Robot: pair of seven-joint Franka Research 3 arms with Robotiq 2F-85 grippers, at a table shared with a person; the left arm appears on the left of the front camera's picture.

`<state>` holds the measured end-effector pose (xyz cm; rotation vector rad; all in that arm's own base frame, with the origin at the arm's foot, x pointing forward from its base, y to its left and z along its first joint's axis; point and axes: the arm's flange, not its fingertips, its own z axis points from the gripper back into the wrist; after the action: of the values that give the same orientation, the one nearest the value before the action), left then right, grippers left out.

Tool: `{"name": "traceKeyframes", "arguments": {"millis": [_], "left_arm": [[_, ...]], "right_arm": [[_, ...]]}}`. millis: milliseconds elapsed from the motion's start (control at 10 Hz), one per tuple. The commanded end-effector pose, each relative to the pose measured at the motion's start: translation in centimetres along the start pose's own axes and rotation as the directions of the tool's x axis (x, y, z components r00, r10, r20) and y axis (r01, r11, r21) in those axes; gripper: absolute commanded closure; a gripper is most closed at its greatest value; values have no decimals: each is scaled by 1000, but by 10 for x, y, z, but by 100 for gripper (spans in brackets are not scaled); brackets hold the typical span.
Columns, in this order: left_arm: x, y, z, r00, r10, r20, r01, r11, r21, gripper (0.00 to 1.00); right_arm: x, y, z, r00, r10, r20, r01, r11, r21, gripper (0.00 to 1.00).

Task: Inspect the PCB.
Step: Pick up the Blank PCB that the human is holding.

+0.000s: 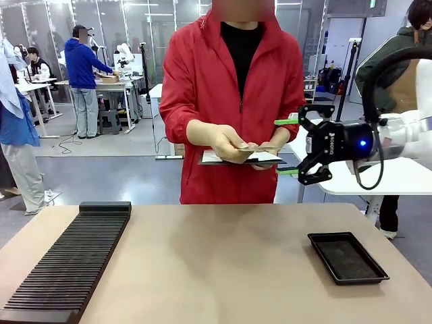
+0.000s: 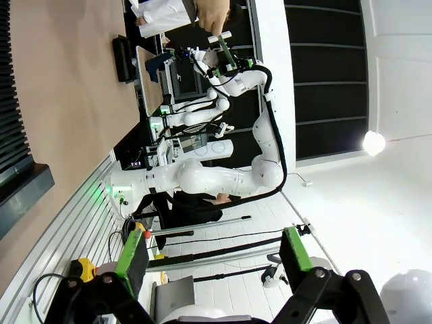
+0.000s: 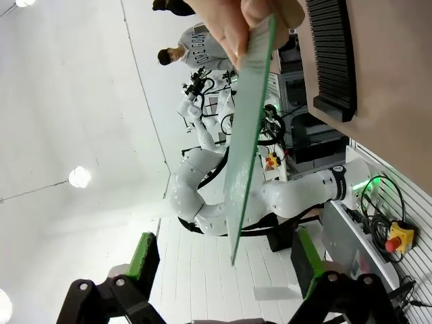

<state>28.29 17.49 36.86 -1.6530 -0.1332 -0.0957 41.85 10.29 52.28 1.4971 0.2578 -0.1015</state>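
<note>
PCB [image 3: 250,135]: thin, flat, pale green, seen edge-on, pinched in person's hand [image 3: 236,27] near wide-open right gripper [image 1: 289,147]; left gripper [image 2: 212,255] likewise open.

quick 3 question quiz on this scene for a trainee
1. Fill in: the tray lies on the robot's ___ side.
2. True or false: the right claw is shut on the PCB.
3. What holds the PCB? A: a hand. B: the right claw. C: the tray.
Key: 1 right; 2 false; 3 A.
</note>
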Motion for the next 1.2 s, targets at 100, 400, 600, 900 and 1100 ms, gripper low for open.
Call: {"name": "traceKeyframes", "arguments": {"millis": [100, 400, 600, 900, 1100], "left_arm": [[0, -1, 1, 1000, -3, 2, 3, 1000, 1, 0], [0, -1, 1, 1000, -3, 2, 3, 1000, 1, 0], [0, -1, 1, 1000, -3, 2, 3, 1000, 1, 0], [0, -1, 1, 1000, -3, 2, 3, 1000, 1, 0], [0, -1, 1, 1000, -3, 2, 3, 1000, 1, 0]], "right_arm": [[14, 3, -16, 999, -52, 6, 52, 999, 14, 0], [17, 0, -21, 998, -67, 14, 67, 998, 12, 0], [16, -3, -21, 998, -62, 7, 62, 998, 12, 19], [12, -6, -21, 999, -48, -4, 49, 999, 20, 25], [9, -9, -21, 1000, -23, -19, 23, 1000, 18, 44]]}}
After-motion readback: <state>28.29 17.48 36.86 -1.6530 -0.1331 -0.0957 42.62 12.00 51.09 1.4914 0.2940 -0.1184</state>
